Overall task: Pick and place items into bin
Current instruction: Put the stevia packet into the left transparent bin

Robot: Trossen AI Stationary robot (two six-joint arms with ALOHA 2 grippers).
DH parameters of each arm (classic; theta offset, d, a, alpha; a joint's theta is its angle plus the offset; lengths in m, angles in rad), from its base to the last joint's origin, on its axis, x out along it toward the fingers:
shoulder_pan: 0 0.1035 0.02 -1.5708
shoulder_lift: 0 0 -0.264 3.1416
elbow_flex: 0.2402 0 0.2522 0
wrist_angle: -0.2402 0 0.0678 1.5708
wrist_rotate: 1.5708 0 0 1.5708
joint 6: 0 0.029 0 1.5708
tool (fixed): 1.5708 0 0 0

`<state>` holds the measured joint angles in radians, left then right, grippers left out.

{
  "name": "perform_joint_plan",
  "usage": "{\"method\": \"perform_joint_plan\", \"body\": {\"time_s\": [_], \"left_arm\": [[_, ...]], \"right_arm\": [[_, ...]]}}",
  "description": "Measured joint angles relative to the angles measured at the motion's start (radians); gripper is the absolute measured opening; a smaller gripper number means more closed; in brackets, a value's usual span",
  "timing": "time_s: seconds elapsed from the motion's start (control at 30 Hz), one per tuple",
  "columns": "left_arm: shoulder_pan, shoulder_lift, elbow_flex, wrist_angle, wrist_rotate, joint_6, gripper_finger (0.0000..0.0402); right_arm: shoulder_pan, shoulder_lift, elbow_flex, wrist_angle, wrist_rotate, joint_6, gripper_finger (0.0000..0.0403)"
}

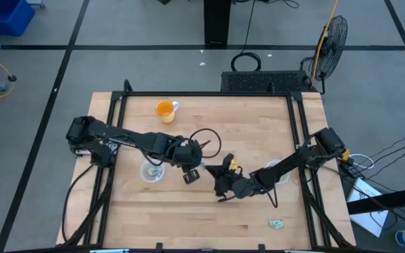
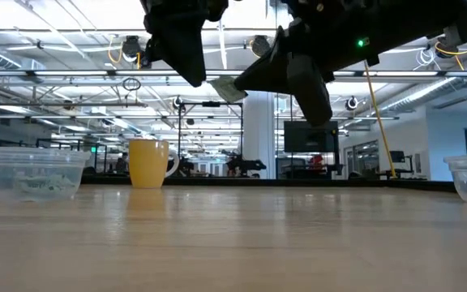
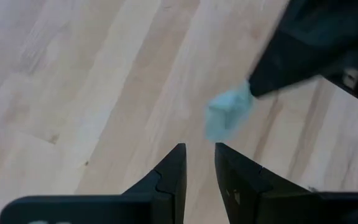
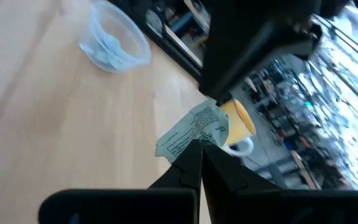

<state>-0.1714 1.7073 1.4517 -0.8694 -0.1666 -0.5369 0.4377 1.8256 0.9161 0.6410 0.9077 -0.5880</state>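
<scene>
A small green-and-white packet (image 4: 190, 132) hangs in the air between my two grippers, well above the table in the low view (image 2: 227, 88). My right gripper (image 4: 199, 144) reaches in from the table's right and is shut on it. My left gripper (image 3: 199, 149) comes from the left, near the table's middle (image 1: 193, 173). It is narrowly open, with its fingertips just short of the packet (image 3: 227, 116). One more packet (image 1: 277, 224) lies flat near the table's near right corner. A clear cup (image 1: 152, 171) left of the grippers holds several packets. My right gripper pinches the packet between its two fingers at one edge (image 4: 197, 139). The fingers come from the table's right, slanting down toward the left. The packet is lifted clear of the table and sticks out beyond the fingertips toward the left gripper, slightly tilted.
An orange mug (image 1: 164, 109) stands toward the far edge, left of centre. A second clear cup (image 1: 282, 171) sits under my right arm. A black cable loop (image 1: 207, 140) hangs off the left arm. Black frame rails run along the table's left and right sides.
</scene>
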Motion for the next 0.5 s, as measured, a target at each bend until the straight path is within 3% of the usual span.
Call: {"method": "perform_joint_plan", "body": {"time_s": [0.27,0.5], "left_arm": [[0.051,0.0,0.0,0.003,0.036,0.14,0.0089],[0.079,0.0,0.0,-0.028,0.063,0.243,0.0089]], "right_arm": [[0.032,0.0,0.0,-0.084,0.201,0.026,0.0],[0.043,0.0,0.0,-0.085,0.216,0.051,0.0]]}}
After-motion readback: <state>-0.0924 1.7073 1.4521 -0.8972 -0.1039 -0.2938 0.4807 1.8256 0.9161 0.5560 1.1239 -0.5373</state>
